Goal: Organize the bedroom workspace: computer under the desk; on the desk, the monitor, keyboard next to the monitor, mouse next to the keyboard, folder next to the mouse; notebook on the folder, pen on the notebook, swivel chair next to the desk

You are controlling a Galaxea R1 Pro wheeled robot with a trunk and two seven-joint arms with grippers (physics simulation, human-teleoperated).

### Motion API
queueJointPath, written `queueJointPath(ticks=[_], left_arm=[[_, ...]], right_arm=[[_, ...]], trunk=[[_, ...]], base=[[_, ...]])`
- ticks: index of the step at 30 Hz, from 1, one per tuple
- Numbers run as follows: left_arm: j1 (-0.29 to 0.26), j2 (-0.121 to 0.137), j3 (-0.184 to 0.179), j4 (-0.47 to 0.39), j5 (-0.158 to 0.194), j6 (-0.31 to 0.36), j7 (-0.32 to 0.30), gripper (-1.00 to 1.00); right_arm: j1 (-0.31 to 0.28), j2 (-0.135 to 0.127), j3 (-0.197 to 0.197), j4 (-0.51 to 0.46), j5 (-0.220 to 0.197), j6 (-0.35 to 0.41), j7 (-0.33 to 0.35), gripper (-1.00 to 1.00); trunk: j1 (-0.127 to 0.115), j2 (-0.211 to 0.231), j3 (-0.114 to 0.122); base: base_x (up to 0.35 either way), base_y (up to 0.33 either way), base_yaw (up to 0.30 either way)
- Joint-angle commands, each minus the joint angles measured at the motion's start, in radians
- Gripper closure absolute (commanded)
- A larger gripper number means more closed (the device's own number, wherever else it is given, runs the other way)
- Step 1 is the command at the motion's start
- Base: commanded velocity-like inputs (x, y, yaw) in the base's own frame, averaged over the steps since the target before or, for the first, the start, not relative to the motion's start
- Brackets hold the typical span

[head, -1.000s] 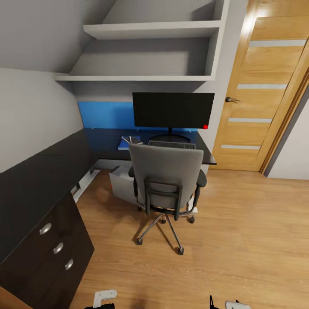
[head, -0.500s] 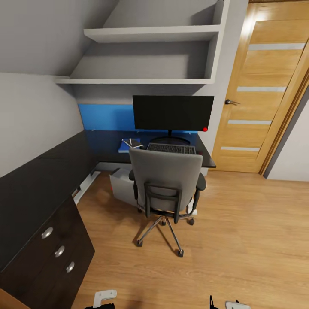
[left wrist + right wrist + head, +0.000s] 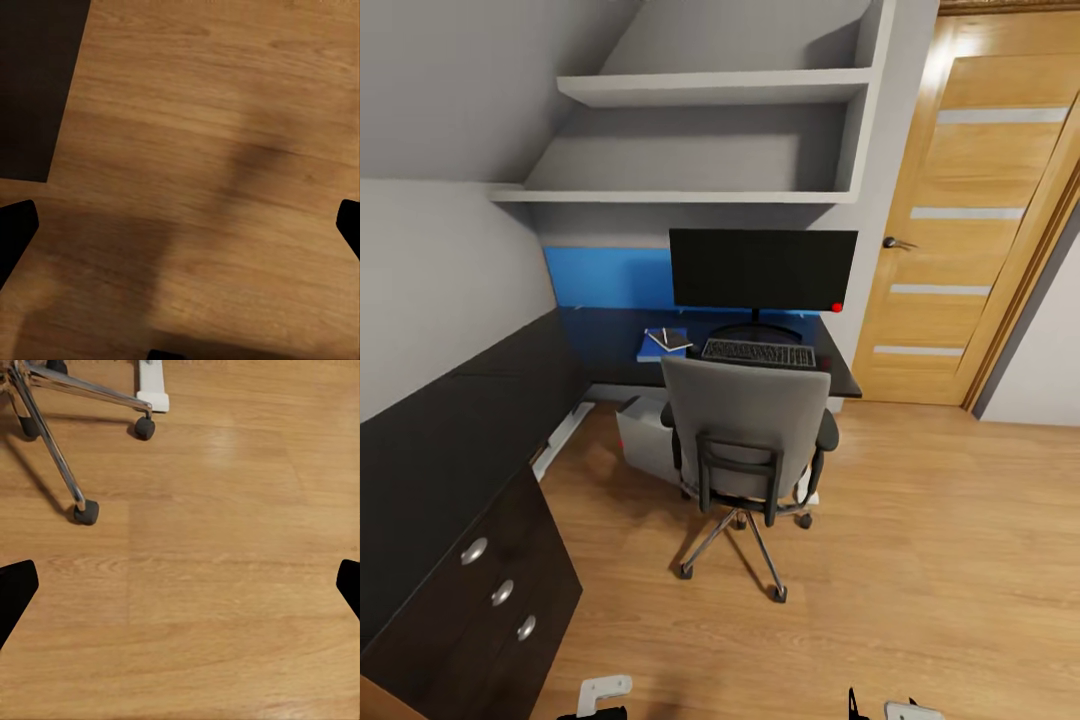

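A: Step? Tools?
B: Final check, I judge. Folder (image 3: pixel 657 345) with notebook (image 3: pixel 670 338) on table (image 3: pixel 610 340), beside keyboard (image 3: pixel 758 353); chair (image 3: pixel 748 425) tucked in. Both tools (image 3: pixel 180 232) (image 3: pixel 180 592) spread, empty.
A: Next?
B: Confirm mouse; unseen.

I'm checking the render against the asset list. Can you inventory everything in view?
desk: one, black L-shape, left and back wall
monitor: one, black, on desk
keyboard: one, grey, before monitor
folder: one, blue, left of keyboard
notebook: one, dark, on folder
pen: one, white, on notebook
computer: one, light grey, under desk
swivel chair: one, grey, at desk
shelves: two, grey, above desk
door: one, wooden, right
left gripper: jaws open, over floor
right gripper: jaws open, over floor
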Motion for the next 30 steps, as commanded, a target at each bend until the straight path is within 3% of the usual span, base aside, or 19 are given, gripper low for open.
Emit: queueJointPath(ticks=[1,10,26,30], left_arm=[[-0.001,0.0,-0.008,0.001,0.008,-0.003,0.003,-1.0],[-0.001,-0.002,-0.008,0.001,0.008,-0.006,0.005,-1.0],[-0.001,-0.004,-0.01,0.001,0.008,-0.008,0.004,-1.0],[-0.001,-0.004,-0.01,0.001,0.008,-0.008,0.005,-1.0]], right_arm=[[-0.001,0.0,0.009,0.002,-0.003,-0.003,-0.005,-1.0],[-0.001,0.0,0.008,0.002,-0.003,-0.003,-0.005,-1.0],[-0.001,0.0,0.009,0.002,-0.003,-0.003,-0.005,-1.0],[-0.001,0.0,0.008,0.002,-0.002,-0.003,-0.005,-1.0]], trunk=[[-0.004,0.007,0.002],[-0.039,0.07,0.031],[-0.039,0.07,0.031],[-0.054,0.098,0.043]], base=[[0.0,0.0,0.0],[0.0,0.0,0.0],[0.0,0.0,0.0],[0.0,0.0,0.0]])
